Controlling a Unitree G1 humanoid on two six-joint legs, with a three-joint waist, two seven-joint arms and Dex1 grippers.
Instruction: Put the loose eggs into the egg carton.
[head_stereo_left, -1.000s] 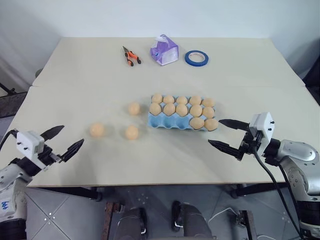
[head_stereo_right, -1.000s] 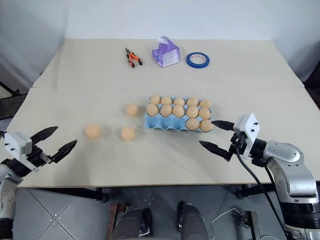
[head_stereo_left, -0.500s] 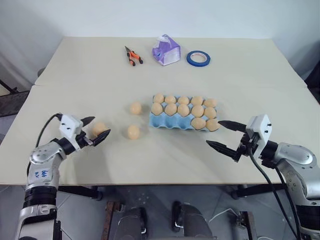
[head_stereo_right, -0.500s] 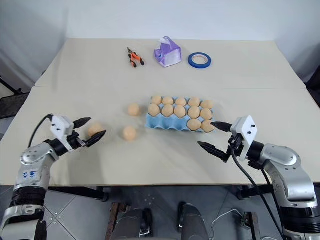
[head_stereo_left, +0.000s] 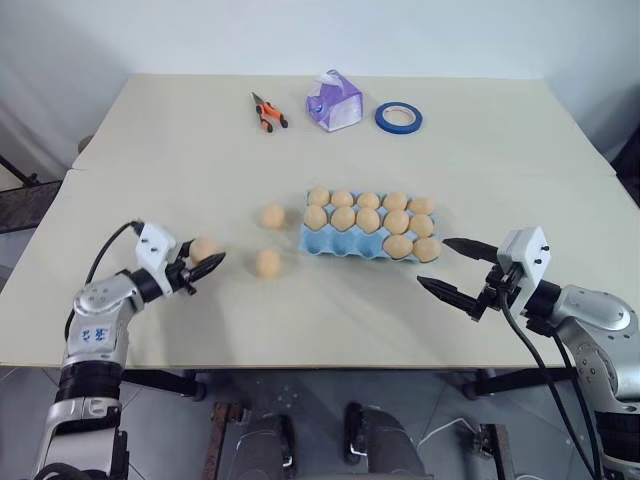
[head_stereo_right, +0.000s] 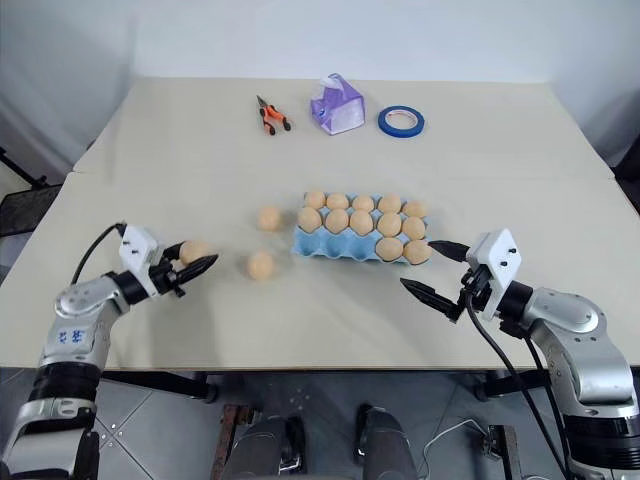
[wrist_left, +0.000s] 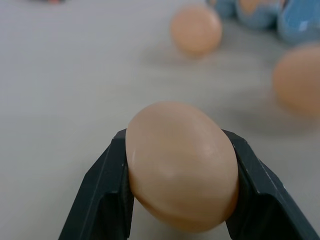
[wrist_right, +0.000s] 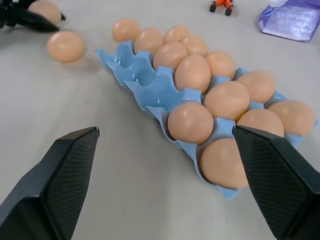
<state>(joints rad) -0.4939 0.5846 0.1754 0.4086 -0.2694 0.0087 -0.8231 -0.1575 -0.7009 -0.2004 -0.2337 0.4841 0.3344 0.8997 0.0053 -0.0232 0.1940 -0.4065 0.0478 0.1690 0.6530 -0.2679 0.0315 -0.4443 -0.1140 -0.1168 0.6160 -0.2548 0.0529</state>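
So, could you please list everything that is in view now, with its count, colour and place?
table: one, pale beige, under everything.
egg carton: one, light blue, middle of the table; three near cups empty.
eggs in the carton: twelve, tan-orange.
loose eggs: two, tan-orange, on the table left of the carton.
held egg: one, tan-orange, between the left fingers.
pliers: one, orange and black, far side.
tissue pack: one, purple, far side, right of the pliers.
tape roll: one, blue, right of the pack.
left gripper: black fingers shut on the held egg.
right gripper: black fingers open, right of the carton.
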